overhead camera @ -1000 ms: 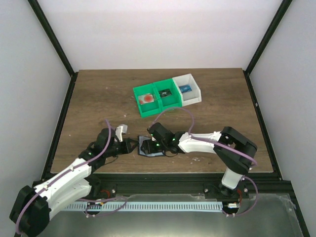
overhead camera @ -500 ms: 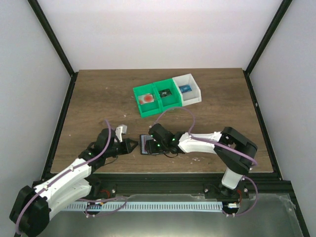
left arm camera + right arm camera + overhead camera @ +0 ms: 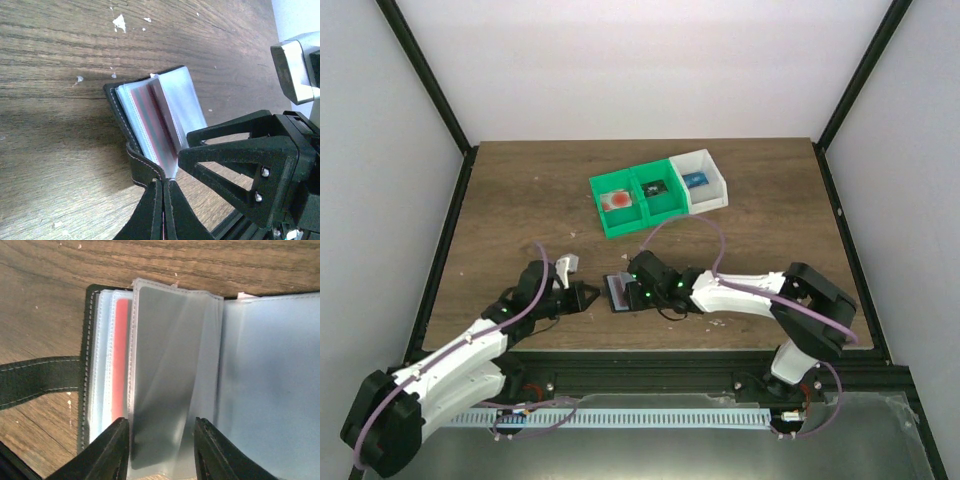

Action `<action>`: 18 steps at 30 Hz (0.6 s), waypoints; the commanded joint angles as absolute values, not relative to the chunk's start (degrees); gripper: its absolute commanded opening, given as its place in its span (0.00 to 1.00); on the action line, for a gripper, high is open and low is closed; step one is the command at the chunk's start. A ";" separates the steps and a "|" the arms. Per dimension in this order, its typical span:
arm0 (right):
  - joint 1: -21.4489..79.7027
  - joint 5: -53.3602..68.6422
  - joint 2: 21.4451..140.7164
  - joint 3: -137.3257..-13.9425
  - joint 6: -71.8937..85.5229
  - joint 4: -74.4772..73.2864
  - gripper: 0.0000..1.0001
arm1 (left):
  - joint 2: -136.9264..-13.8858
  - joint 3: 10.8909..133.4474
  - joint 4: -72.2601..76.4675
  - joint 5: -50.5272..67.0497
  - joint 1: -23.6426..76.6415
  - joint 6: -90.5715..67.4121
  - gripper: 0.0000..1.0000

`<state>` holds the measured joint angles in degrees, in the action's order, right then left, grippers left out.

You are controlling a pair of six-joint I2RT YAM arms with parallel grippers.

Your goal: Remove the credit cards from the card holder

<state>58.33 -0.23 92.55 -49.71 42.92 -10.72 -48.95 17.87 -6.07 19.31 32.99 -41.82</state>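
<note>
I have the left gripper (image 3: 163, 198) clamped on the card holder (image 3: 150, 115) by its strap (image 3: 141, 170); the right gripper (image 3: 161, 452) sits with fingers spread astride its clear sleeve (image 3: 160, 370).

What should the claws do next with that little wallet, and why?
Probably the right claw should close on the clear sleeve it straddles and turn it aside: the red card lies partly hidden by it, in its pocket, while the left claw pinches the strap of the card holder.

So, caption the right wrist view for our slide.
Right gripper straddling a clear sleeve of the open card holder; red card alongside.
</note>
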 commanded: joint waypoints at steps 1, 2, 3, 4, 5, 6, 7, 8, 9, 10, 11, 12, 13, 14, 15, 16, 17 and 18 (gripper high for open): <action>58.79 1.13 90.95 -48.74 41.35 -7.76 0.33 | -49.82 16.77 -4.23 18.82 32.85 -41.13 0.00; 58.75 0.87 90.82 -48.96 41.51 -7.97 0.30 | -50.23 16.59 -4.06 18.61 32.85 -41.12 0.00; 58.75 0.22 90.71 -49.26 41.75 -8.84 0.28 | -50.94 16.53 -4.01 18.39 32.82 -41.07 0.00; 58.76 -0.71 90.75 -49.75 42.03 -10.26 0.26 | -51.52 16.50 -4.04 18.25 32.87 -40.89 0.00; 58.73 -1.57 90.83 -50.22 42.09 -11.53 0.26 | -52.19 16.59 -4.15 18.06 32.85 -40.83 0.00; 58.78 -2.50 90.92 -50.67 42.16 -12.72 0.26 | -52.69 16.80 -4.64 17.51 32.87 -40.67 0.00; 58.72 -3.33 90.84 -51.05 42.18 -14.02 0.26 | -53.14 17.11 -5.08 16.93 32.87 -40.49 0.00; 58.70 -4.32 90.64 -51.28 42.25 -15.18 0.26 | -53.37 17.32 -5.58 16.32 32.82 -40.29 0.00; 58.79 -5.55 90.25 -51.30 42.46 -16.07 0.26 | -53.57 17.54 -5.94 15.83 32.86 -40.14 0.00; 58.74 -6.41 89.66 -51.21 42.53 -16.88 0.26 | -53.68 17.72 -6.29 15.37 32.85 -40.01 0.00; 58.75 -7.27 89.12 -51.08 42.66 -17.65 0.27 | -53.77 17.83 -6.49 14.93 32.87 -39.99 0.00; 58.74 -8.02 88.52 -50.88 42.78 -18.26 0.27 | -53.85 17.84 -6.50 14.60 32.82 -39.99 0.00; 58.71 -8.66 87.87 -50.68 42.88 -18.88 0.28 | -53.95 17.84 -6.55 14.32 32.82 -39.96 0.00; 58.71 -9.33 87.28 -50.35 42.91 -19.24 0.28 | -54.03 17.79 -6.52 14.13 32.80 -39.90 0.00; 58.71 -9.88 86.60 -50.03 42.98 -19.53 0.28 | -54.17 17.76 -6.64 13.95 32.82 -39.90 0.00; 58.66 -10.31 86.00 -49.63 43.06 -19.73 0.27 | -54.29 17.73 -6.72 13.77 32.87 -39.90 0.00; 58.58 -10.55 85.44 -49.13 43.10 -19.79 0.27 | -54.38 17.75 -6.73 13.67 32.86 -39.83 0.00; 58.48 -10.62 84.84 -48.71 43.15 -19.62 0.27 | -54.47 17.74 -6.76 13.49 32.86 -39.77 0.00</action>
